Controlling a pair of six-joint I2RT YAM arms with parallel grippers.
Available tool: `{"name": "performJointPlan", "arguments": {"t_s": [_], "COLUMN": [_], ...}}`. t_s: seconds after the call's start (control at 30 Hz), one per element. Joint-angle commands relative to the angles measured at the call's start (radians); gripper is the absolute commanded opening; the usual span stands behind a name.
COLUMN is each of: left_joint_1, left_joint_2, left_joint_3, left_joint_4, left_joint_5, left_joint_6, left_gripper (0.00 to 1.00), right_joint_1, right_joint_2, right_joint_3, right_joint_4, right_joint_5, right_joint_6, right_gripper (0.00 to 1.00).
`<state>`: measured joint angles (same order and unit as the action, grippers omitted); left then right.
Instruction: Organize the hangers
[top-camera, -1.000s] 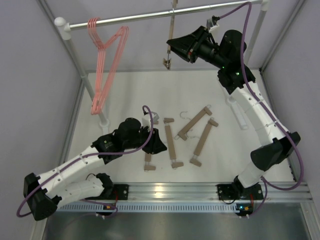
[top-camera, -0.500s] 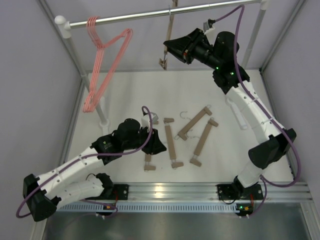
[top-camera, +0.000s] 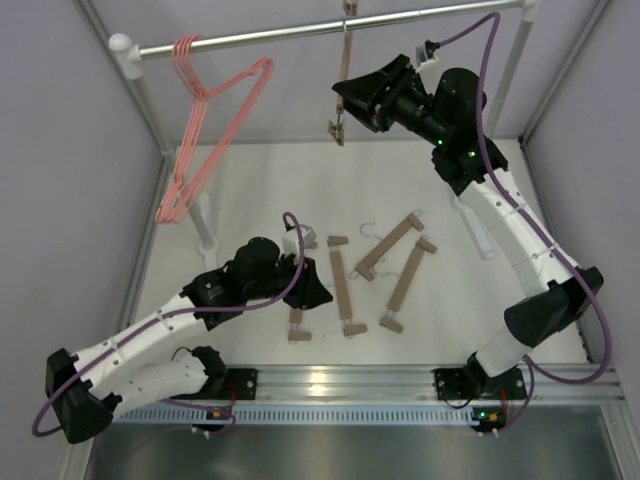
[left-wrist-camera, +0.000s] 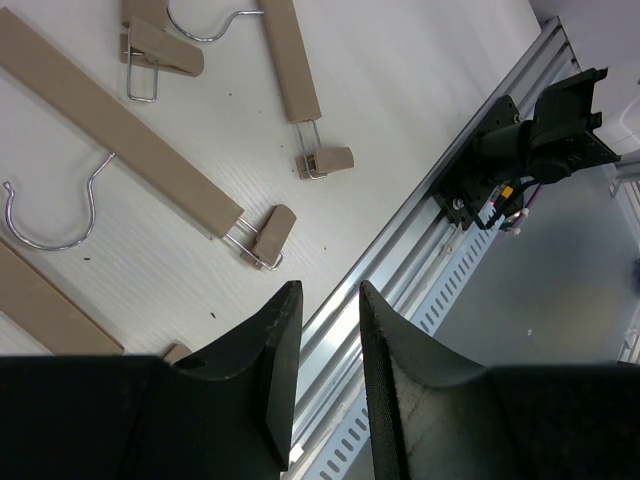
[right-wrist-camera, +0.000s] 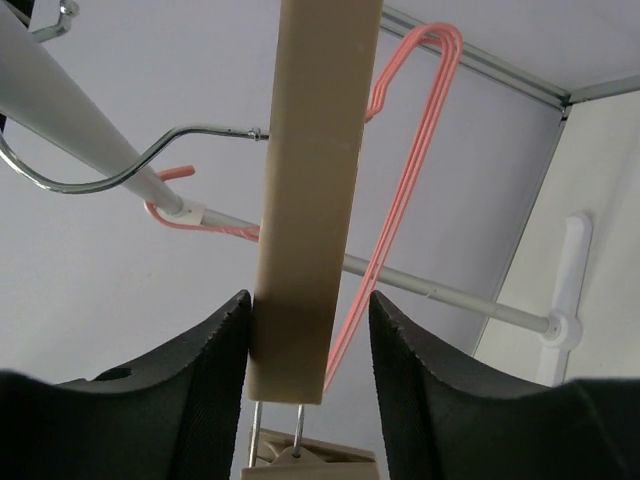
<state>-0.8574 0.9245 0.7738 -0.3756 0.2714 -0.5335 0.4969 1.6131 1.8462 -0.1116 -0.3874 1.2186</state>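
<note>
Several tan wooden hangers (top-camera: 340, 290) lie on the white table, and the left wrist view shows some of them (left-wrist-camera: 120, 130). My left gripper (top-camera: 325, 295) hovers low by their near ends, open a little (left-wrist-camera: 328, 300) with nothing between its fingers. One wooden hanger (top-camera: 343, 75) hangs by its silver hook (right-wrist-camera: 120, 165) from the rail (top-camera: 300, 32). My right gripper (top-camera: 345, 100) is open around its bar (right-wrist-camera: 315, 200): the left finger touches it, the right finger stands apart (right-wrist-camera: 310, 305). Pink wire hangers (top-camera: 215, 120) hang tilted at the rail's left end, and also show behind the bar (right-wrist-camera: 400, 170).
White posts (top-camera: 140, 90) carry the rail at both ends; the right post (top-camera: 520, 60) runs down behind my right arm. The aluminium base rail (top-camera: 340, 380) runs along the near table edge. Grey walls close in on the left and right.
My right jaws have opened off the hanging wooden hanger's bar. The pink hangers have swung further left. The left arm has not moved.
</note>
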Motion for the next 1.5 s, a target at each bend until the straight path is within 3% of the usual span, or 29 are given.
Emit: {"name": "performJointPlan", "arguments": {"t_s": [0.0, 0.47, 0.67, 0.8, 0.93, 1.1, 1.27, 1.47], "left_joint_1": [0.000, 0.000, 0.000, 0.000, 0.000, 0.000, 0.000, 0.000], "left_joint_2": [-0.004, 0.051, 0.077, 0.086, 0.099, 0.119, 0.134, 0.160], "left_joint_3": [-0.005, 0.010, 0.012, 0.015, 0.018, 0.004, -0.004, -0.005], "left_joint_4": [0.012, 0.024, 0.040, 0.046, 0.046, 0.070, 0.098, 0.118], "left_joint_5": [0.003, -0.012, 0.002, 0.006, 0.006, 0.015, 0.028, 0.046], "left_joint_6": [-0.010, 0.003, 0.007, 0.017, 0.027, 0.023, 0.013, 0.013], "left_gripper": [0.34, 0.34, 0.35, 0.35, 0.35, 0.35, 0.35, 0.35], "right_joint_1": [0.015, 0.005, -0.044, -0.123, -0.126, -0.123, -0.036, 0.213], "right_joint_2": [-0.076, -0.245, -0.373, -0.522, -0.627, -0.746, -0.768, -0.633], "right_joint_3": [-0.018, -0.107, -0.243, -0.424, -0.577, -0.895, -1.134, -1.168], "right_joint_4": [-0.002, -0.108, -0.166, -0.241, -0.402, -0.479, -0.497, -0.511], "right_joint_5": [0.018, 0.143, 0.212, 0.269, 0.384, 0.472, 0.544, 0.754], "right_joint_6": [-0.042, -0.172, -0.212, -0.252, -0.317, -0.317, -0.255, -0.117], "right_gripper": [0.50, 0.59, 0.60, 0.60, 0.61, 0.61, 0.60, 0.59]}}
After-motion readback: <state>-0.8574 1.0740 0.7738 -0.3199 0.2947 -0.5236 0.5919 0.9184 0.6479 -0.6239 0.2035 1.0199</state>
